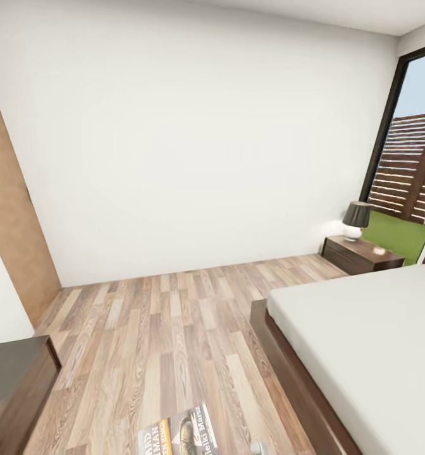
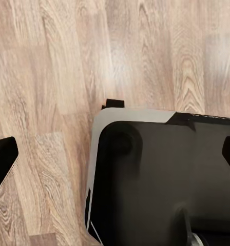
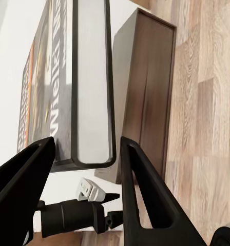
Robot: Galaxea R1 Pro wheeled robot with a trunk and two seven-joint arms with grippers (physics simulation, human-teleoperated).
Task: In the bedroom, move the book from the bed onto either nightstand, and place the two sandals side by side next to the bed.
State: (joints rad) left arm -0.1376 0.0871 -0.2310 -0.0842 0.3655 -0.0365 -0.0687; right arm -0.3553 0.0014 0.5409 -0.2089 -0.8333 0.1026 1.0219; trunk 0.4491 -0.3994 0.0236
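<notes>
The right pincer (image 3: 84, 154) grips the book (image 3: 89, 77) between its fingers, above the floor beside the bed (image 1: 364, 328). The left pincer's state I cannot tell. Next, I judge: carry it to the nightstand (image 1: 358, 253) by the window.

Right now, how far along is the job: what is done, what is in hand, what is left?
Done: the book is off the bed. In hand: the right claw grips it over the wooden floor. Left: setting it on a nightstand; one with a lamp stands beyond the bed. I cannot confirm the sandals as placed.
</notes>
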